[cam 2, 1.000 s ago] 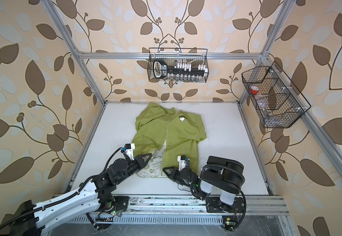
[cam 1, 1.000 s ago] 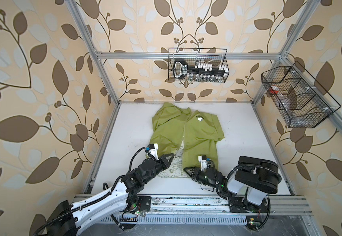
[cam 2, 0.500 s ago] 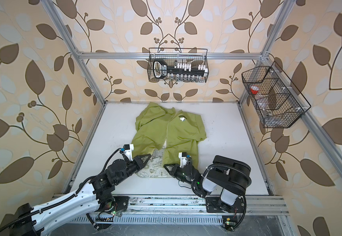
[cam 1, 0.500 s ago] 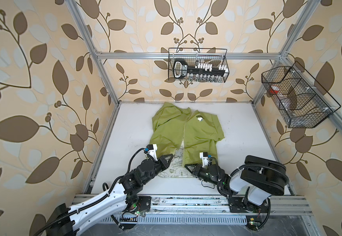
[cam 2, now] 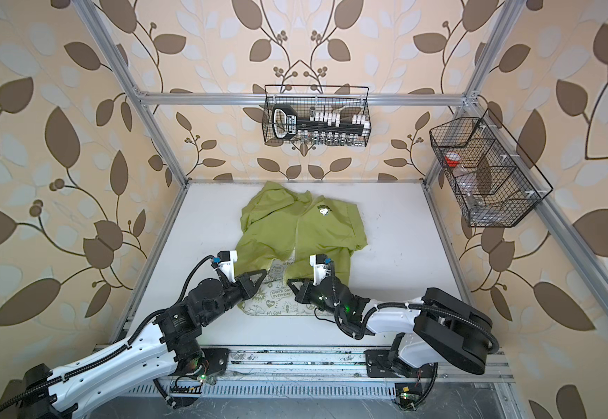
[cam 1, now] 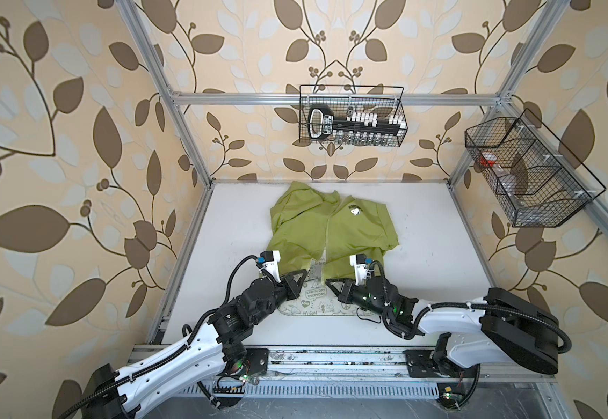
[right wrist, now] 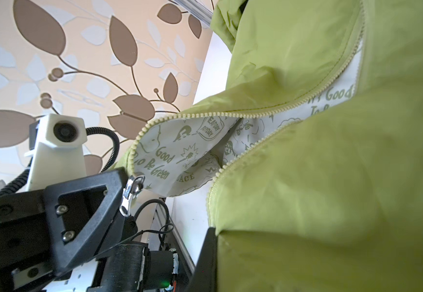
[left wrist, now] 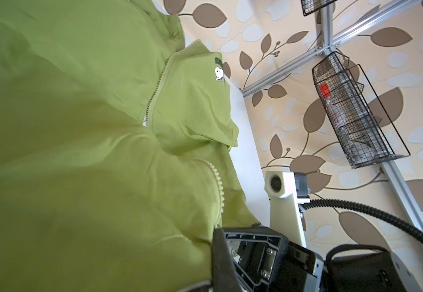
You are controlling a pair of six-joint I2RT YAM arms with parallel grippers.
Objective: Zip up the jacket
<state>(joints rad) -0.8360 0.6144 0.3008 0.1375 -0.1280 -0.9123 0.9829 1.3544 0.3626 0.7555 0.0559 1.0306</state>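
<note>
The lime-green jacket (cam 1: 335, 225) (cam 2: 295, 232) lies flat on the white table (cam 1: 440, 254), its front open and its white printed lining (cam 1: 313, 301) showing at the hem. My left gripper (cam 1: 305, 274) (cam 2: 263, 272) is shut on the bottom corner of the left front panel. The metal zipper pull (right wrist: 131, 196) hangs beside its fingertip. My right gripper (cam 1: 328, 281) (cam 2: 290, 282) is shut on the bottom corner of the right front panel. The two rows of zipper teeth (right wrist: 256, 111) run apart. In both wrist views green fabric (left wrist: 104, 202) (right wrist: 331, 202) fills much of the picture.
A wire basket (cam 1: 351, 116) with tools hangs on the back wall. Another wire basket (cam 1: 527, 174) hangs on the right wall. Aluminium posts (cam 1: 186, 145) frame the table, and a metal rail (cam 1: 331, 359) runs along its front edge.
My right gripper has closed on the right panel's corner and lifted it. The right arm's elbow has swung right. The left gripper has kept its grip.
</note>
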